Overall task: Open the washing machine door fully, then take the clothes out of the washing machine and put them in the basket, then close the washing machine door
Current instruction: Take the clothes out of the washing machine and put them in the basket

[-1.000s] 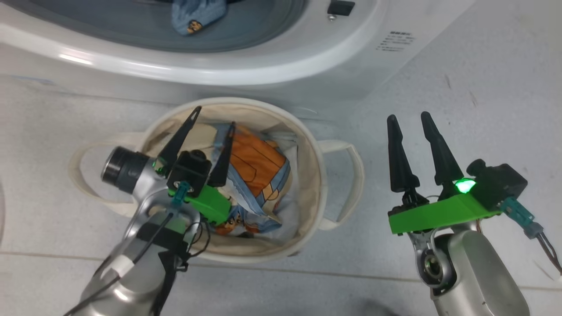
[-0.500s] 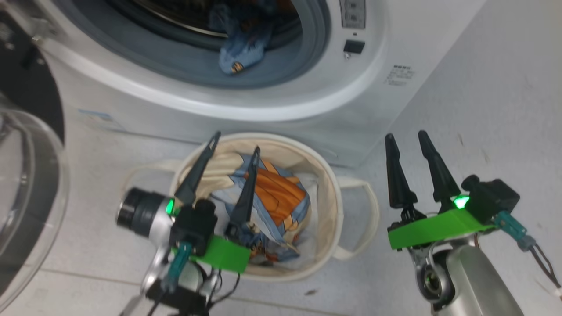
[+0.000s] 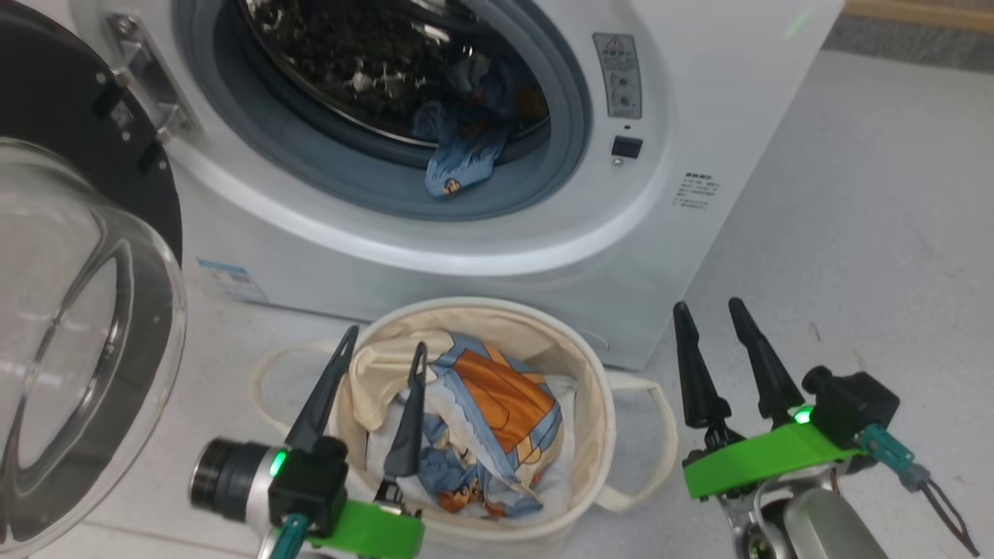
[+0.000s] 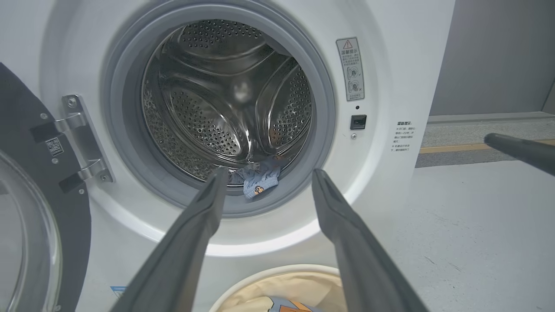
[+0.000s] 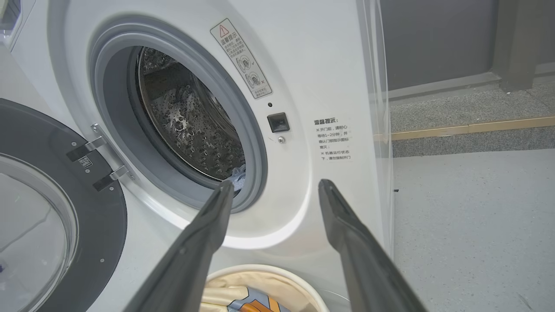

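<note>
washing machine [image 3: 699, 116]: on the floor [image 3: 854, 233], at the back of the scene.
washing machine door [image 3: 78, 310]: swung open to the left of the machine's opening.
basket [image 3: 536, 338]: on the floor just before the machine, below the opening.
clothes [image 3: 497, 411]: one piece in the basket; a second piece [image 3: 458, 159] over the gasket [image 3: 373, 182] at the drum's mouth.
left gripper [image 3: 387, 338]: over the basket's left part.
right gripper [image 3: 707, 305]: over the floor, right of the basket.

washing machine door [image 3: 78, 326] seen swung open, left | light blue garment [image 3: 458, 159] draped over gasket [image 3: 555, 167] of washing machine [image 3: 699, 93] | printed garment [image 3: 489, 404] laid in basket [image 3: 598, 404] | left gripper [image 3: 387, 338] spread over basket | right gripper [image 3: 707, 305] spread beside it
</note>
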### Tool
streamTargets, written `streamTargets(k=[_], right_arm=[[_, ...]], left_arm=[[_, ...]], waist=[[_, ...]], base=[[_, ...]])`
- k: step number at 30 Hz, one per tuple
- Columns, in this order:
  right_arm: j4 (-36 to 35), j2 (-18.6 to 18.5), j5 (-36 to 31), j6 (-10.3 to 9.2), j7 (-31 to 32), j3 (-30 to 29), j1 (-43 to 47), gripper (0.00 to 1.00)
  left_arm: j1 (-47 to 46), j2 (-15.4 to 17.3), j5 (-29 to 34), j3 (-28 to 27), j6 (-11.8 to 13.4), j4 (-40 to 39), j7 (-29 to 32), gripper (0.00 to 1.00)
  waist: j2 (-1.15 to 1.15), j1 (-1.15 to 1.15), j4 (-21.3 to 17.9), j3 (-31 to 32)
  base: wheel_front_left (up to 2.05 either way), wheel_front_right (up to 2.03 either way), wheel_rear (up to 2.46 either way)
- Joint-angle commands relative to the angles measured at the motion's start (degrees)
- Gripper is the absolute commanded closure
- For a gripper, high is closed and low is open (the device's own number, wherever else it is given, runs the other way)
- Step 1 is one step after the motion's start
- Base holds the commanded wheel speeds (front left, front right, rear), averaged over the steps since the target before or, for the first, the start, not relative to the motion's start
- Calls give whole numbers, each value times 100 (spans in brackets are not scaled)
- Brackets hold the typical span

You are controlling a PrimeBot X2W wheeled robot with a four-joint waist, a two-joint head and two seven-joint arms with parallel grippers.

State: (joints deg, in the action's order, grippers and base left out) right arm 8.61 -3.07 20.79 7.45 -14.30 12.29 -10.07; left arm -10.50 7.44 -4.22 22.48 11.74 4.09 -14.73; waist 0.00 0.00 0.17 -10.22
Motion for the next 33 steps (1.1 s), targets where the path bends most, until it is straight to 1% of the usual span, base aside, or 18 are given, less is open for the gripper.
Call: streamTargets(k=[1, 7, 13, 23, 33], right_arm=[[-143, 19, 25, 3, -70, 153, 4, 0], [-103, 19, 115, 3, -70, 162, 202, 0], [-88, 19, 155, 3, -70, 116, 361, 0], [-72, 19, 189, 3, -70, 49, 411, 0], [-40, 19, 181, 3, -70, 22, 402, 0]], left_arm=[[-25, -1, -48, -254, 7, -220, -27, 0], [324, -68, -77, -499, -15, -317, -27, 0], [546, -135, -51, -624, -129, -358, -27, 0], [607, -263, 43, -753, -258, -323, -27, 0], [649, -340, 84, -804, -310, -287, -27, 0]], waist=[[0, 0, -16, 106], [0, 0, -66, 338], [0, 0, -75, 478], [0, 0, -112, 496], [0, 0, -95, 544]], base=[[0, 0, 0], [0, 0, 0], [0, 0, 0], [0, 0, 0], [0, 0, 0]])
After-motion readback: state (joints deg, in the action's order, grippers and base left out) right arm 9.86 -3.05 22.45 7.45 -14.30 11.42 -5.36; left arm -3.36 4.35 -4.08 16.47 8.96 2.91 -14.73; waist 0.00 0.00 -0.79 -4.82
